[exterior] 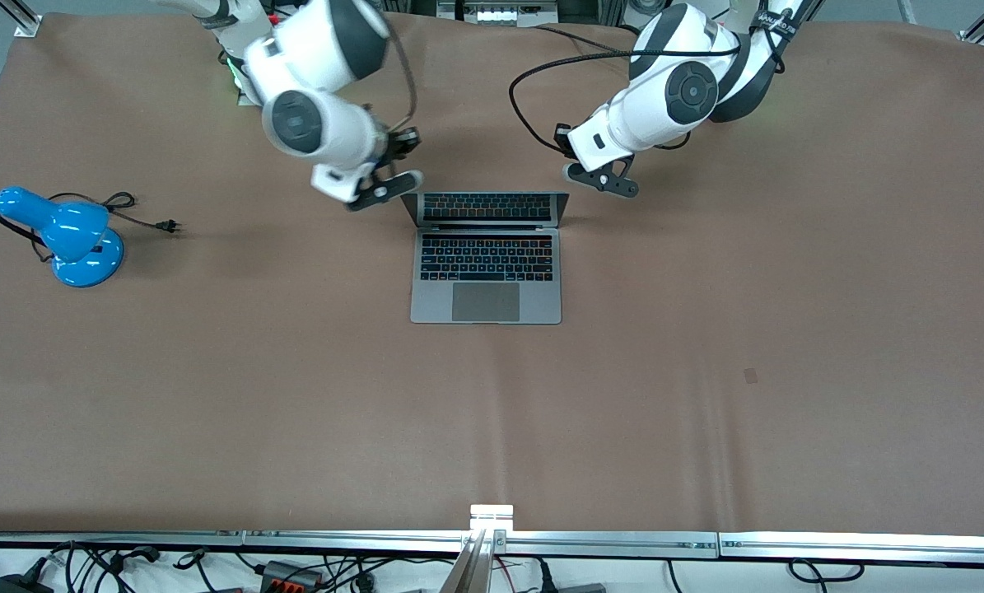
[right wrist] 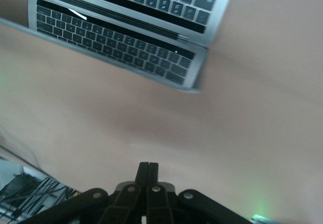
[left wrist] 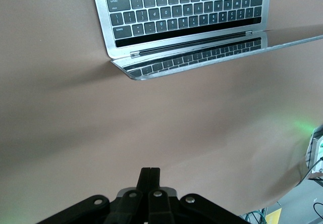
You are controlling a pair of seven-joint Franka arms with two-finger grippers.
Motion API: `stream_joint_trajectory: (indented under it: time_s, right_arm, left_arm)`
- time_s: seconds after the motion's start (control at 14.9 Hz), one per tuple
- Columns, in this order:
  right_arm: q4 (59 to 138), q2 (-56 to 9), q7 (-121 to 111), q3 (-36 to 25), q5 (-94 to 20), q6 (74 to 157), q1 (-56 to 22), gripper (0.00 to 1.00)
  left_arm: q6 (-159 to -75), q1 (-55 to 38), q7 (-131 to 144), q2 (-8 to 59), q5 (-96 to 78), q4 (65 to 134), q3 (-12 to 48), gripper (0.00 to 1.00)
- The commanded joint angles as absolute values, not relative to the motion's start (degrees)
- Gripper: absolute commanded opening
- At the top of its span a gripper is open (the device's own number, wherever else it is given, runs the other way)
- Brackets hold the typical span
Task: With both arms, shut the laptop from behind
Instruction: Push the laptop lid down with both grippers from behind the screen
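Note:
The silver-grey laptop [exterior: 486, 272] stands open in the middle of the table, its lid tilted up toward the arms' bases and the screen mirroring the black keyboard. My right gripper [exterior: 393, 188] is shut and empty, raised well above the table near the lid's corner toward the right arm's end. My left gripper [exterior: 603, 179] is shut and empty, raised well above the table near the lid's other corner, a small gap away. The left wrist view shows its shut fingertips [left wrist: 150, 171] with the laptop [left wrist: 186, 12] ahead. The right wrist view shows its shut fingertips [right wrist: 148, 166] and the laptop [right wrist: 126, 37].
A blue desk lamp [exterior: 72, 239] lies toward the right arm's end, its black cord and plug [exterior: 166, 225] trailing beside it. A brown cloth [exterior: 706, 395] covers the table. A metal rail [exterior: 607, 543] runs along the edge nearest the front camera.

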State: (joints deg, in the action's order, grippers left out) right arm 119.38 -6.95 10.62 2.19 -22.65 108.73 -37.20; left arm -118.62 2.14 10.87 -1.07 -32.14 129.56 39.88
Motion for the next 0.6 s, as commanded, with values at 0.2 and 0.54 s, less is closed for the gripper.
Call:
stream_joint_trajectory:
  time_s: [0.2, 0.54]
  right_arm:
    - [118.3, -11.2, 14.9, 1.1, -23.4, 120.2, -40.2, 0.0]
    - [117.8, -11.3, 17.4, 0.7, -22.9, 127.2, -38.3, 0.0]
  left_arm:
    - [-126.5, 2.4, 10.9, 3.5, -33.6, 129.9, 40.8, 0.0]
    - [-128.8, 2.3, 11.0, 9.7, -31.3, 125.1, 40.6, 0.0]
